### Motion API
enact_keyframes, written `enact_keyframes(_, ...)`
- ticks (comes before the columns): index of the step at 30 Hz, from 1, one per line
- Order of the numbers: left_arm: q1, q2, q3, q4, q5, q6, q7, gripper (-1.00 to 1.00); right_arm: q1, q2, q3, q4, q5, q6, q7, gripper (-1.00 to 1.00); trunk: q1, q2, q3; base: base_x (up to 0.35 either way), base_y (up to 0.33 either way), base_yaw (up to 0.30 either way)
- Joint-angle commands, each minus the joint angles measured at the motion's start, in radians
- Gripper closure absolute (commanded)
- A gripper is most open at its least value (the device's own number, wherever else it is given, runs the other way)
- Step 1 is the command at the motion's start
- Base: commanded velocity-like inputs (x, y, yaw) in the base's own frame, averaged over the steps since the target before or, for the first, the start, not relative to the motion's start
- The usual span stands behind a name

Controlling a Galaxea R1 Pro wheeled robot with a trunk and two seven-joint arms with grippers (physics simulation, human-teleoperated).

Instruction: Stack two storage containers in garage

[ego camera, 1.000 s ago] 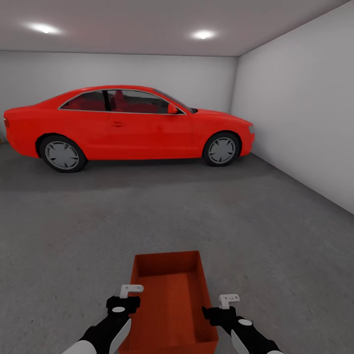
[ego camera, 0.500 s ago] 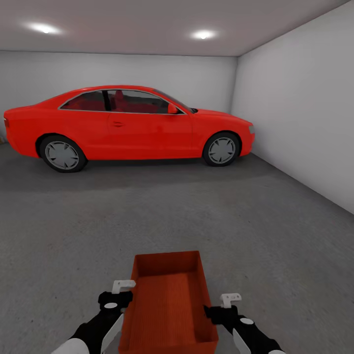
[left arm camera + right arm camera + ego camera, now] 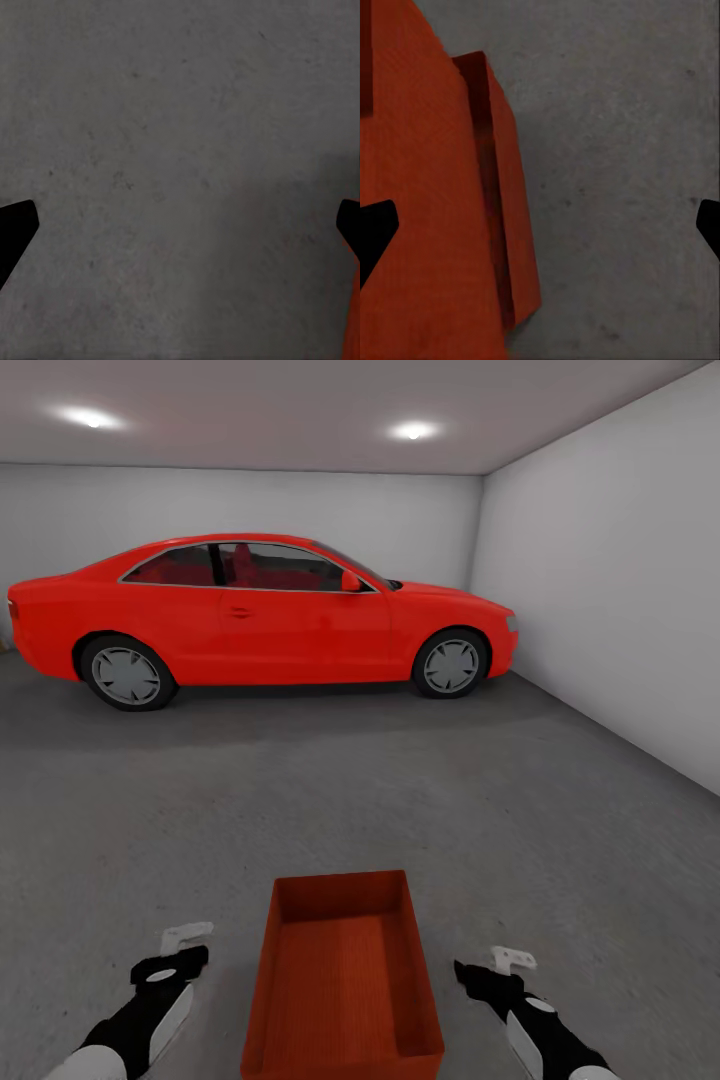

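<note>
- I see bare floor [image 3: 420, 800] on both sides of the orange bin [image 3: 342, 980], wide enough for each gripper.
- The red car [image 3: 260, 610] and white wall [image 3: 620, 600] stand far away.

A garage: a red car [image 3: 260, 610] parked across the middle of the frame, grey concrete floor [image 3: 300, 790], bare white walls [image 3: 620, 590], ceiling spotlights [image 3: 413, 431].
</note>
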Motion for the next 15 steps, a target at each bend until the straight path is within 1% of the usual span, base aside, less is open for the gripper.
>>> enact_keyframes(1, 0.000, 0.022, 0.013, -0.011, 0.009, 0.006, 0.007, -1.00, -0.001, -0.011, -0.028, -0.001, 0.000, -0.002, 0.005, -1.00, 0.000, 0.000, -0.001, 0.000, 0.000, 0.000)
enact_keyframes(2, 0.000, 0.036, 0.029, -0.018, 0.009, 0.006, 0.007, -1.00, -0.001, -0.018, -0.037, -0.001, 0.000, -0.002, 0.004, -1.00, 0.000, 0.000, -0.001, 0.000, 0.000, 0.000)
enact_keyframes(3, 0.000, 0.044, 0.039, -0.021, 0.010, 0.007, 0.006, -1.00, -0.001, -0.022, -0.039, -0.001, 0.000, -0.002, 0.004, -1.00, 0.000, 0.000, -0.001, 0.000, 0.000, 0.000)
enact_keyframes(4, 0.000, 0.062, 0.064, -0.027, 0.010, 0.007, 0.006, -1.00, -0.001, -0.030, -0.045, -0.001, 0.000, -0.002, 0.003, -1.00, 0.000, 0.000, -0.001, 0.000, 0.000, 0.000)
enact_keyframes(6, 0.000, 0.073, 0.084, -0.030, 0.010, 0.007, 0.005, -1.00, -0.001, -0.036, -0.048, 0.000, 0.000, -0.001, 0.002, -1.00, 0.000, 0.000, -0.001, 0.000, 0.000, 0.000)
enact_keyframes(9, 0.000, 0.082, 0.101, -0.030, 0.009, 0.007, 0.005, -1.00, -0.001, -0.041, -0.050, 0.001, 0.000, -0.001, 0.001, -1.00, 0.000, 0.000, -0.001, 0.000, 0.000, 0.000)
enact_keyframes(15, 0.001, 0.086, 0.109, -0.022, 0.006, 0.007, 0.004, -1.00, -0.001, -0.045, -0.051, 0.010, -0.001, -0.001, -0.001, -1.00, 0.000, 0.000, -0.001, 0.000, 0.000, 0.000)
